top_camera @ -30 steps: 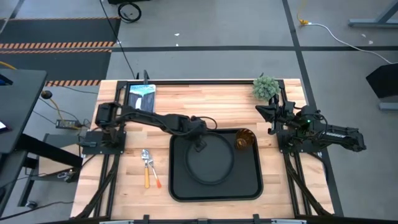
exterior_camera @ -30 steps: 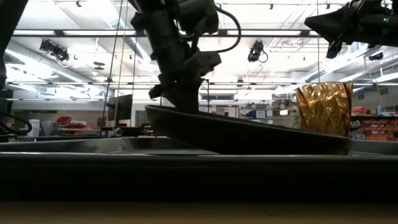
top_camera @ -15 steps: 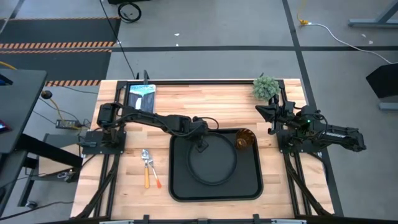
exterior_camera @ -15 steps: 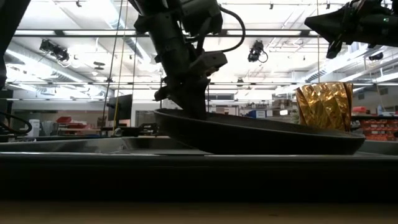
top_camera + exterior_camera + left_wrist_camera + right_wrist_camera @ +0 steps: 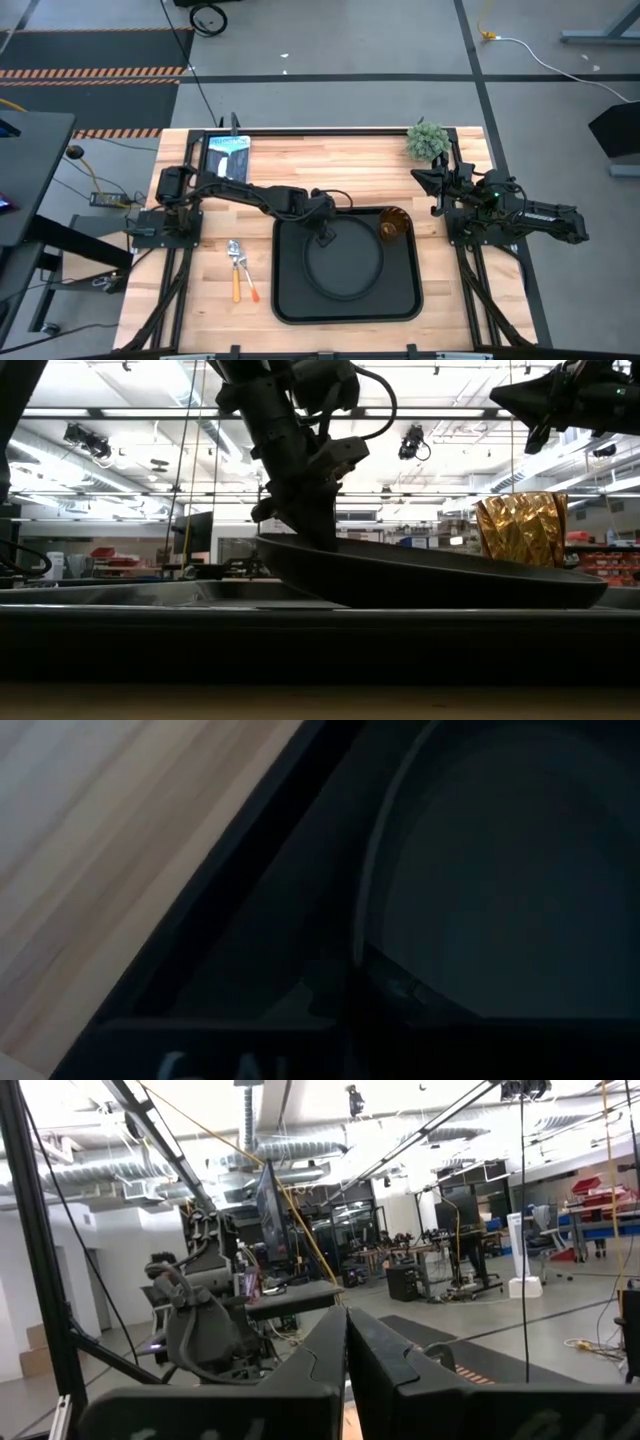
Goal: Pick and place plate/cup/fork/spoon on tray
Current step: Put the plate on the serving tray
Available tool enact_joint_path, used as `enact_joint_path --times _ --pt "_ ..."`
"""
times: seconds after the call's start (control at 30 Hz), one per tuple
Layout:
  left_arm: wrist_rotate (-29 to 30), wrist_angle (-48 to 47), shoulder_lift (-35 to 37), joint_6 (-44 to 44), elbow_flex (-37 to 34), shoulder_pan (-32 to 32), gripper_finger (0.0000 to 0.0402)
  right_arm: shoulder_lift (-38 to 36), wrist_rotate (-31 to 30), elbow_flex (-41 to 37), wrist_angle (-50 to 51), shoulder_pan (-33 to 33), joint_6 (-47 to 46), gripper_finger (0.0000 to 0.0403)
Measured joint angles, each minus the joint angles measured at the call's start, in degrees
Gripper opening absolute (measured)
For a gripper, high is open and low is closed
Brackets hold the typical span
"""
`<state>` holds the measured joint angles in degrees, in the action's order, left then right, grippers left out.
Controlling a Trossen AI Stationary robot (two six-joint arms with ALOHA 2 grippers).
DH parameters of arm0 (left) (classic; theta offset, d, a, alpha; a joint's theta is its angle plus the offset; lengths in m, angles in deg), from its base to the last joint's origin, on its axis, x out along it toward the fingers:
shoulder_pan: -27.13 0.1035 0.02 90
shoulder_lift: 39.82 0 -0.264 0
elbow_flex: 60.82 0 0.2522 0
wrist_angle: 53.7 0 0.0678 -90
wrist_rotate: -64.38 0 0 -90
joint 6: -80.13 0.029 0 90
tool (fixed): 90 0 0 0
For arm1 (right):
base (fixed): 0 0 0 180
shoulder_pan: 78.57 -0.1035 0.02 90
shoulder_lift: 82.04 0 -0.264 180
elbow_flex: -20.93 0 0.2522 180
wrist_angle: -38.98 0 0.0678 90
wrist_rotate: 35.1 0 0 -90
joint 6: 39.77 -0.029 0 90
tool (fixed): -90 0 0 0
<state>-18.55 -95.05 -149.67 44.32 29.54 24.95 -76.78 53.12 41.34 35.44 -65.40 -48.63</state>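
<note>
The round black plate (image 5: pixel 350 268) is inside the black tray (image 5: pixel 285 300), tilted. Its far-left rim is raised and its right part (image 5: pixel 560 592) rests on the tray floor. My left gripper (image 5: pixel 323 234) is shut on that raised rim. The amber cup (image 5: pixel 391 226) stands upright in the tray's far right corner, beside the plate. The spoon (image 5: pixel 237 285) and the fork (image 5: pixel 251 291) lie side by side on the table left of the tray. My right gripper (image 5: pixel 420 178) is shut and empty, up in the air at the table's right side. My left gripper pinches the plate's far-left rim (image 5: pixel 368 935) between its two fingers, one above the rim inside the plate and one outside. The fingers (image 5: pixel 312 525) come from above, slanting down from the table's left. The held edge is lifted and the opposite side rests on the tray.
A small green plant (image 5: pixel 427 140) stands at the table's far right corner. A blue-and-white picture card (image 5: pixel 228 155) lies at the far left. Bare wood (image 5: pixel 330 165) runs between them beyond the tray. The tray's near half holds only the plate.
My left gripper has moved a little toward the table's right, still shut on the plate's rim. The tilted plate has slid with it toward the cup side of the tray, its right part staying on the tray floor.
</note>
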Motion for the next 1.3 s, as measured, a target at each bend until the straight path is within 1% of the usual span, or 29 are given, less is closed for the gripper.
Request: enact_joint_path --times 0.17,0.37,0.67,0.9,0.97,1.2,1.3 --pt "-0.31 0.84 -0.04 -0.99 -0.02 -0.97 0.0019 -0.01 0.00 0.00 -0.36 0.00 0.00 0.0018" --pt "-0.19 3.85 -0.07 -1.48 -0.07 -2.18 0.0023 0.00 0.00 0.00 -0.69 0.00 0.00 0.0018" --pt "2.17 8.19 -0.98 -2.64 -0.07 -3.88 0.0023 -0.02 0.30 0.00 -0.65 -0.02 -0.17 0.0018" --pt "0.02 12.78 -4.99 -2.70 -0.09 -4.17 0.0021 0.00 0.44 0.00 -0.65 -0.04 -0.20 0.0018" --pt "-0.01 14.44 -5.32 -2.58 -0.09 -4.18 0.0023 -0.02 0.48 0.00 -0.65 -0.04 -0.20 0.0018" --pt "0.18 14.81 -5.35 -2.14 -0.09 -4.13 0.0022 -0.01 0.48 0.00 -0.62 -0.04 -0.20 0.0018" --pt "0.20 15.28 -5.35 -1.96 -0.09 -4.13 0.0029 -0.02 0.48 0.00 -0.63 -0.04 -0.20 0.0018"
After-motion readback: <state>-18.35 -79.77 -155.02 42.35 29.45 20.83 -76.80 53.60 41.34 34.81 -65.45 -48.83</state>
